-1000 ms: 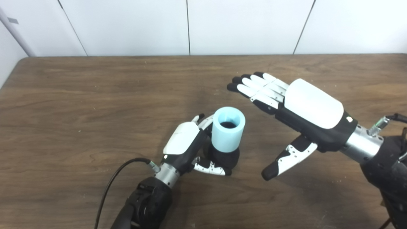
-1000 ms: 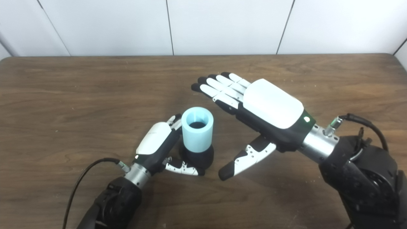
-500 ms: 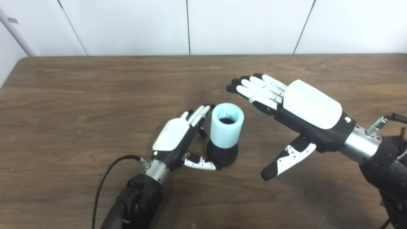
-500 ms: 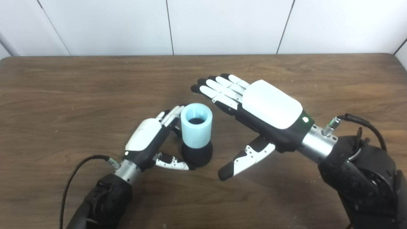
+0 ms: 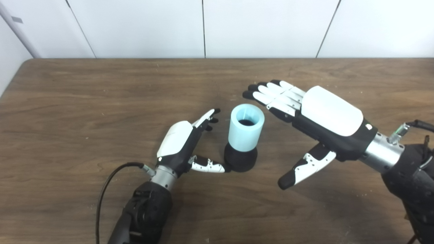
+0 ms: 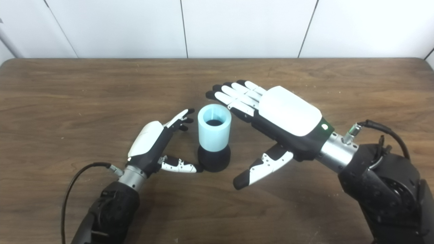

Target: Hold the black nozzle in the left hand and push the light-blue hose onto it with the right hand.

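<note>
- Since 1.0 s ago, our left hand point(image 5: 179, 144) has drawn back leftward; fingers now closing, holding nothing.
- Thumb tip lies at the nozzle's base; we cannot tell whether it touches.
- Hose point(image 5: 246, 131) stands upright, seated on the nozzle, mid-table point(image 5: 84, 101), moved a little toward the back of the table.
- Our right hand point(image 5: 318, 117) hovers just right of the hose, fingers extended and apart, empty, much as before.
- The hose sits between both hands, gripped by neither.
</note>
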